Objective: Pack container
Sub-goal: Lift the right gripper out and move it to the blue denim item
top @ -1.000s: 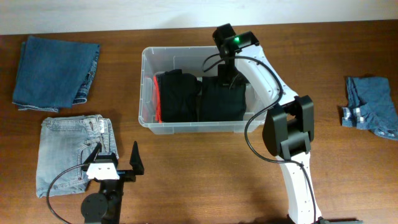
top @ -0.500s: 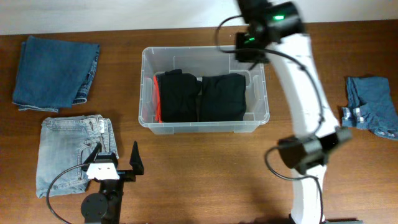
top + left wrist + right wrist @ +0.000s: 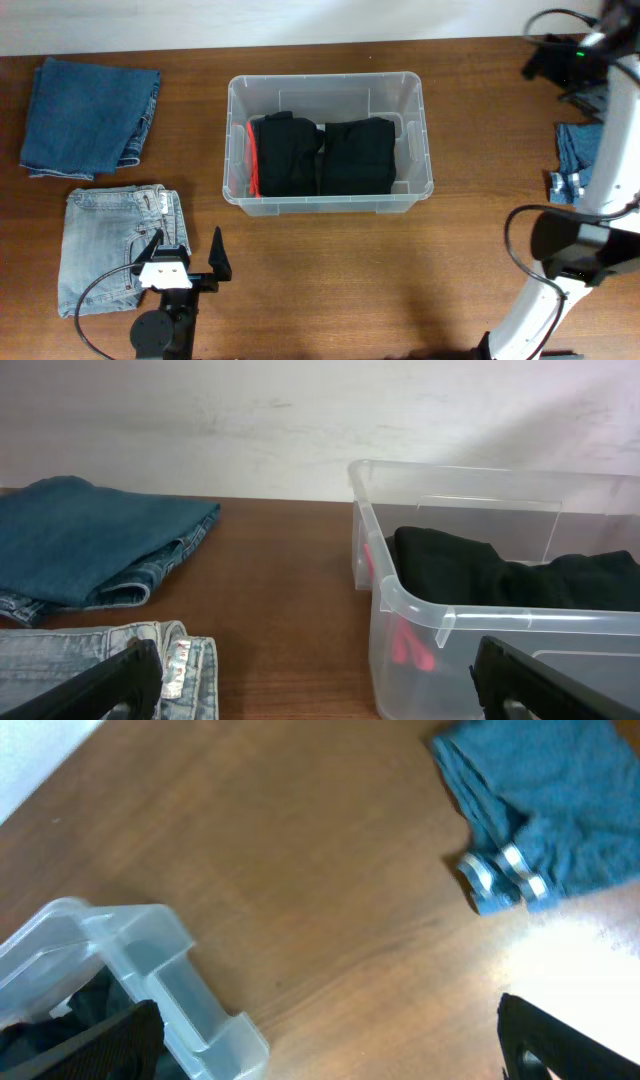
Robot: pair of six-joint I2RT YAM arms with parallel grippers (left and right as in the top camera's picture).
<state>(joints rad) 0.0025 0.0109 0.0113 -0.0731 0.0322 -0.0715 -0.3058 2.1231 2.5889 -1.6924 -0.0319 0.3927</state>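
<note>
Packing so far: the clear container (image 3: 412, 190) sits mid-table with its long axis running 9 to 3 o'clock. It holds two black folded garments (image 3: 320, 155) side by side, with a red garment (image 3: 251, 150) edging the left one.
Right gripper: the right gripper (image 3: 325, 1045) is spread wide with nothing between its fingers. It hangs high over the table's 2 o'clock corner.
Key relation: seen from overhead, the crumpled blue denim piece (image 3: 595, 170) lies at about 5 o'clock from the right gripper and close to it. The container lies well away at about 8 o'clock.
Denim piece lie: it is bunched, with pale patches at its 9 o'clock edge, and its longer run looks roughly 10 to 4 o'clock.
Left gripper: the left gripper (image 3: 188, 252) is fully open and empty. It is parked low at the table's 7 o'clock side.
Left side stock: the light-wash jeans (image 3: 110, 245) lie just beside the left gripper at 9 o'clock. The folded dark-blue jeans (image 3: 90, 115) lie farther off at 11 o'clock.
Nearer arm: for the crumpled denim it is clearly the right arm, and for the two folded jeans it is the left.
Likely next move: the right arm drops onto the denim piece, then carries it toward 9 o'clock to the container.
</note>
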